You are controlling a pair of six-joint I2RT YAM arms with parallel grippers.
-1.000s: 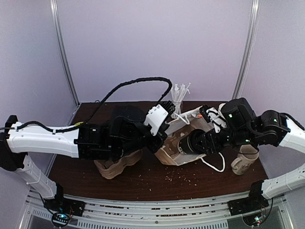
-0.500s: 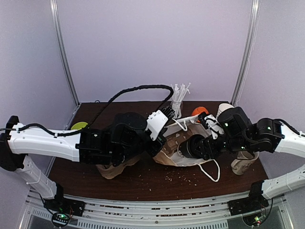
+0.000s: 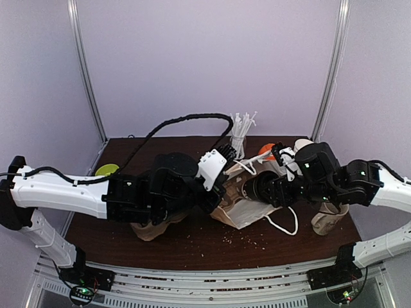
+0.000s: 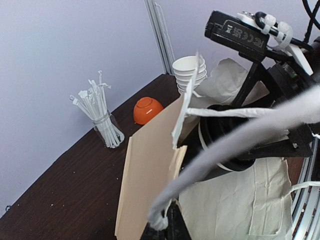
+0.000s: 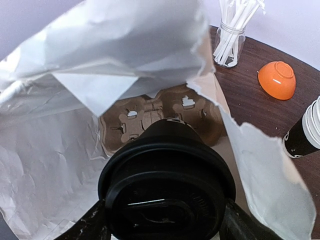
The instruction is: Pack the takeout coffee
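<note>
Since the earlier frame, the takeout coffee (image 3: 255,187) has been carried a little toward the far edge of the tabletop and further into the mouth of the paper bag (image 3: 239,210). The bag's upper flap has been raised over it. The left arm's pose is seen almost unchanged.

The cup is held on its side, lid toward the right, near the middle of the tabletop. It is clamped between the 2 fingers of the right gripper (image 3: 266,190), which are spread to the cup's width. In the right wrist view the black lid (image 5: 167,195) fills the foreground. A cardboard cup carrier (image 5: 150,114) is seen behind it inside the bag.

The left gripper (image 3: 214,194) is closed on the bag's left rim, and 1 white cord handle (image 4: 235,142) is drawn across its camera.

A jar of straws (image 3: 240,133) stands at the far edge, with an orange bowl (image 3: 268,149) to its right. A cream mug (image 3: 327,219) stands near the right edge.
</note>
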